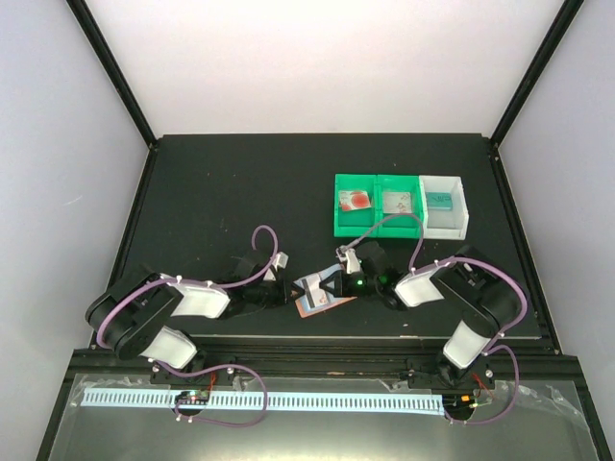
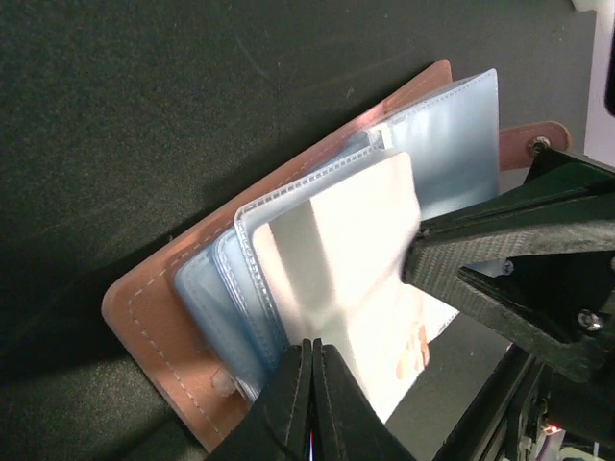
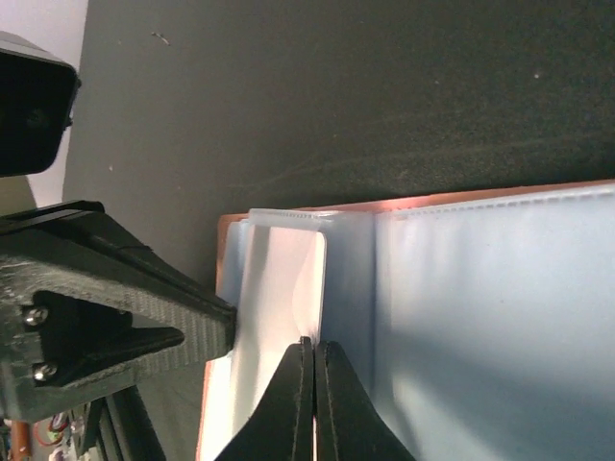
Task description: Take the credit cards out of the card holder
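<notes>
The card holder (image 2: 154, 307), pinched by left fingers (image 2: 286, 408), could be dragged along if the credit card (image 2: 336, 279), pinched by right fingers (image 3: 288, 408), sticks.

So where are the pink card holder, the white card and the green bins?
card holder (image 2: 154, 307): left wrist view, its pink leather cover.
white card (image 2: 346, 240): left wrist view, its bare face.
green bins (image 1: 370, 229): top view, their front wall.

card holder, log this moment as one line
card holder open | white card partly out of holder | left pincer shut at holder | right pincer shut at card
</notes>
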You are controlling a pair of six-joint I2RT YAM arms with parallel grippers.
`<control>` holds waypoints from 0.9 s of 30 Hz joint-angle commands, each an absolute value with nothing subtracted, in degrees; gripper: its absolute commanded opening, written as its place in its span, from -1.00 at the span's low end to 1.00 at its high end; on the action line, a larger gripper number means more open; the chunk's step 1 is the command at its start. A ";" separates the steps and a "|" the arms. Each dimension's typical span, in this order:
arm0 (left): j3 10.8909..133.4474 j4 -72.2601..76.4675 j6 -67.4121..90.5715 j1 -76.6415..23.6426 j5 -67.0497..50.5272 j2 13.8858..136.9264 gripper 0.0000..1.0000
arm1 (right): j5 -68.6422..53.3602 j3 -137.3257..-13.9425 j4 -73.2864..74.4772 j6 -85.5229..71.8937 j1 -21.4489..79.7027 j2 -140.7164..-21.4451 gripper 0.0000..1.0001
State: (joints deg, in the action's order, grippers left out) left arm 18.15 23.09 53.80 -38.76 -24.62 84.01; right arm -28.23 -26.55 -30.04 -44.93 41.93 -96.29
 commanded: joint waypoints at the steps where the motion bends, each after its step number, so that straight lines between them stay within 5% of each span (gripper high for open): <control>1: 18.44 11.12 50.69 -39.06 -19.15 85.81 -0.96 | -28.83 -25.41 -29.36 -44.46 40.27 -94.25 -0.98; 6: 18.90 9.19 49.70 -39.10 -17.96 85.62 -0.96 | -29.75 -25.34 -26.95 -43.18 38.47 -92.26 -0.83; 11: 19.79 8.19 49.10 -39.05 -17.84 86.50 -0.96 | -30.70 -25.61 -26.60 -42.87 38.34 -92.64 -0.98; 27: 21.43 7.42 48.08 -39.07 -17.97 87.86 -0.97 | -33.78 -26.41 -22.19 -40.43 34.93 -91.02 -0.90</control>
